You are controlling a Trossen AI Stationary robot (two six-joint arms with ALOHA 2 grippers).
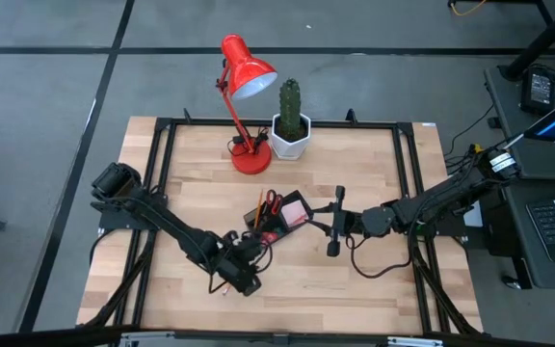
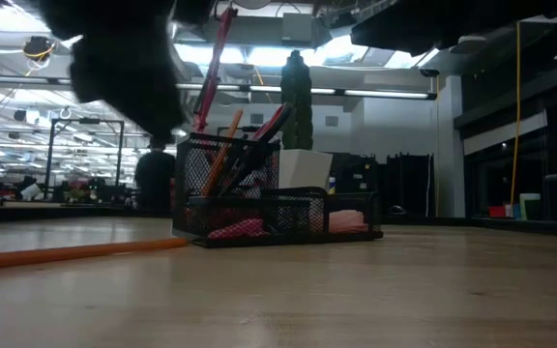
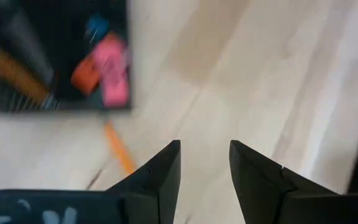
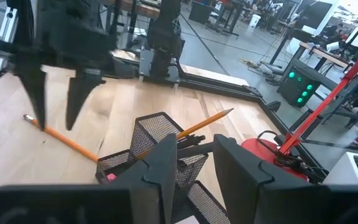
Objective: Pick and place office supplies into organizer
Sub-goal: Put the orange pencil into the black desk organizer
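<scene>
The loose orange pencil (image 4: pixel 61 138) lies flat on the wooden counter (image 1: pixel 374 202) just beside the black mesh organizer (image 2: pixel 259 198), one end running up to its wall. It looks light, stiff and thin, and round enough to roll or skid under a careless touch. I judge the best hold is across the shaft near its middle, fingers straddling it, since a grip near an end would let it swing. Lying so low against the wood, it calls for the fingertips to come right down to the surface. The left gripper (image 3: pixel 205 165) hangs above the pencil's far end with its fingers spread apart and nothing between them, touching nothing. The right gripper (image 4: pixel 191 158) sits at the other side of the organizer, well above the table by the sticky-note end, fingers parted with an empty gap. A second pencil (image 4: pixel 197 124) already leans in the cup, beside red-handled scissors (image 1: pixel 272 201) and a pink sticky-note pad (image 1: pixel 295 208).
</scene>
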